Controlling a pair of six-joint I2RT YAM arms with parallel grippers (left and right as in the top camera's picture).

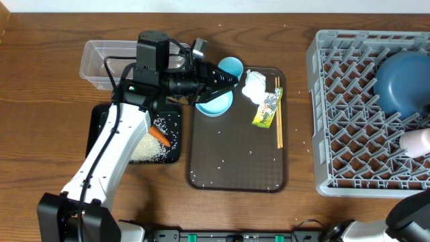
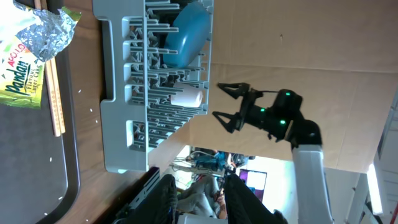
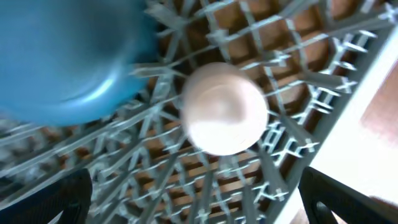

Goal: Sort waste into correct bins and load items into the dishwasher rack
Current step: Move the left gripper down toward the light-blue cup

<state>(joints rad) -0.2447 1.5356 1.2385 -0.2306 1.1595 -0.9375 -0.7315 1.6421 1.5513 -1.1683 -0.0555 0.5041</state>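
My left gripper (image 1: 227, 79) points right over the brown tray's far-left corner, rolled on its side. It is partly open above the light-blue bowl (image 1: 213, 104). In the left wrist view only the room shows between the fingers (image 2: 166, 200). The light-blue cup (image 1: 230, 66) stands just beyond. My right gripper (image 3: 199, 208) hangs wide open and empty above the dishwasher rack (image 1: 349, 101), over the pinkish-white cup (image 3: 224, 109), which lies beside the blue plate (image 3: 68, 56). Wrapper (image 1: 267, 109), crumpled paper (image 1: 254, 86) and chopsticks (image 1: 279, 117) lie on the tray.
The black tray (image 1: 101, 128) at the left holds rice (image 1: 151, 149) and the carrot (image 1: 159, 134). A clear tub (image 1: 101, 60) sits behind it. Stray rice grains dot the brown tray (image 1: 235, 161). The left arm's white link slants across the table's near left.
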